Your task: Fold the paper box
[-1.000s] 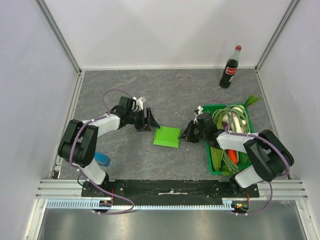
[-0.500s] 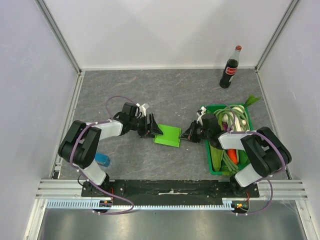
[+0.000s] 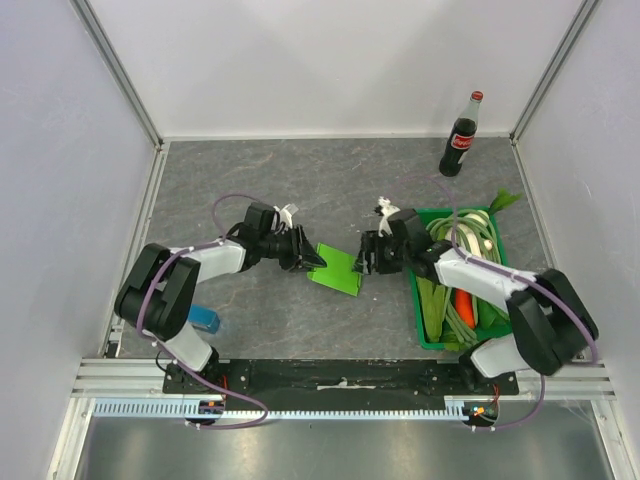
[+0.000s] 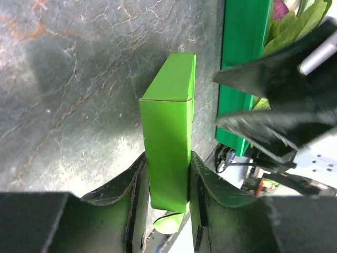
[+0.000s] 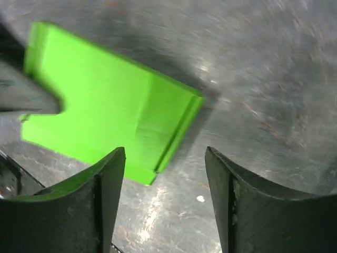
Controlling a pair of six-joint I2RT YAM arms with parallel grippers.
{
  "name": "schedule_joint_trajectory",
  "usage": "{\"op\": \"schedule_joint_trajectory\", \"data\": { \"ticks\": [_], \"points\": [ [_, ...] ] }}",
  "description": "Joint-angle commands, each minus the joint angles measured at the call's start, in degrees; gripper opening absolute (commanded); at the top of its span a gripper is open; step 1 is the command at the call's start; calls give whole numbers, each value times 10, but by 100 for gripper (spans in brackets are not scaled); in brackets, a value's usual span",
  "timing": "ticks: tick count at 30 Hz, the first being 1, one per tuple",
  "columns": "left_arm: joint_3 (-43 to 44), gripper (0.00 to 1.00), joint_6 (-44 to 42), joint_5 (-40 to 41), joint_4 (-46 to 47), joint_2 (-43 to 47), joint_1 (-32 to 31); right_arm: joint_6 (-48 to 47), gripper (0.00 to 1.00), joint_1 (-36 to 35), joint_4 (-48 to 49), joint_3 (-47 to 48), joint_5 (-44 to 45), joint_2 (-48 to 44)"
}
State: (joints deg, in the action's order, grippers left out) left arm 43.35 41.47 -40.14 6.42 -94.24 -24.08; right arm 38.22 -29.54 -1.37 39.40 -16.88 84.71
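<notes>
Folding in progress. The paper box (image 3: 335, 268) lies mid-table (image 3: 300, 180), its left edge pinched between the fingers of the left gripper (image 3: 308, 258). The right gripper (image 3: 365, 255) hovers just beside the opposite edge, fingers wide and empty. The next move likely calls for those fingers to close on a flap.

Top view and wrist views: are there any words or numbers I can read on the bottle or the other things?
The bottle: red label, too small to read.
The paper box: plain green, no print in any view.
The crate and the blue block: no text to be seen.
So nothing here can be read.
</notes>
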Motion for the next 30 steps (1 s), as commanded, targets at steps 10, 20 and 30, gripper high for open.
{"op": "schedule_joint_trajectory", "data": {
  "ticks": [10, 20, 30],
  "points": [
    [-86, 24, 323, -152, -51, 148, 101, -412, 84, -419, -145, 188, 489, -42],
    [-129, 24, 381, -190, -12, 177, 139, -532, 69, -443, -52, 184, 700, 57],
    [-102, 51, 354, -200, 0, 157, 139, -590, 27, -435, 36, 142, 638, 48]
  ]
}}
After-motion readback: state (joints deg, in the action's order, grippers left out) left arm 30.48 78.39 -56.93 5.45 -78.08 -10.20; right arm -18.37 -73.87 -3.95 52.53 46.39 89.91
